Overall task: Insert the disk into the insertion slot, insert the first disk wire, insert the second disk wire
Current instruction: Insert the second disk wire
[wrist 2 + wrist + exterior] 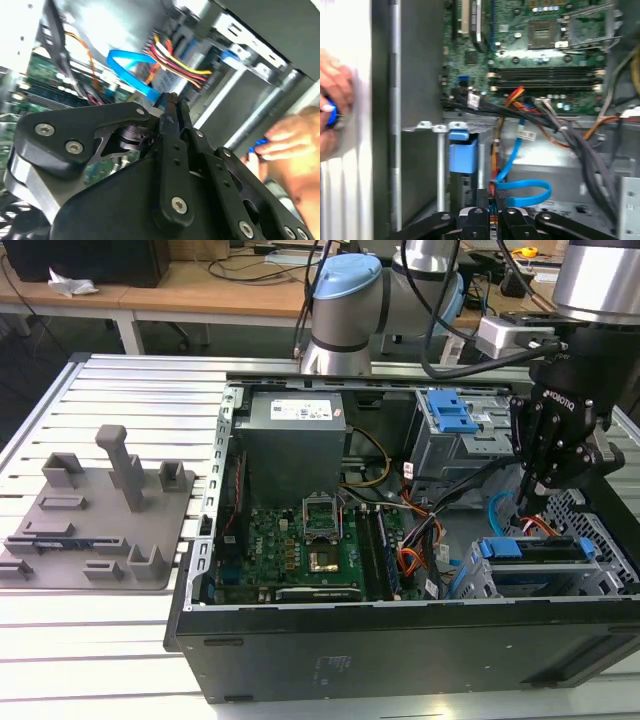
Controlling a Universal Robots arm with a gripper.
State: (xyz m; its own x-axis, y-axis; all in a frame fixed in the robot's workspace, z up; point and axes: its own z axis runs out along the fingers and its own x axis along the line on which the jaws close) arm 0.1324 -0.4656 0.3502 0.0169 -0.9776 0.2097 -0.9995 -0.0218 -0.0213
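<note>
The disk (535, 550) lies in its blue caddy inside the insertion slot (598, 540), a grey perforated cage at the case's front on the exterior view's right. My black gripper (533, 502) hangs just above and behind that cage. In both wrist views the fingers are pressed together on the plug end of the second disk wire (530, 192), a thin flat light-blue cable that loops away from the fingertips (167, 100). The same loop (125, 57) curves toward the red, yellow and orange wire bundle (175, 62). A blue caddy edge (462, 155) sits beside my gripper (495, 194).
The open computer case (300, 640) holds a green motherboard (300, 540), a grey power supply (290, 440) and a bay with a blue latch (450, 415). A grey fixture tray (100, 510) lies at the exterior view's left. A hand (332, 100) holds a small blue object outside the case wall.
</note>
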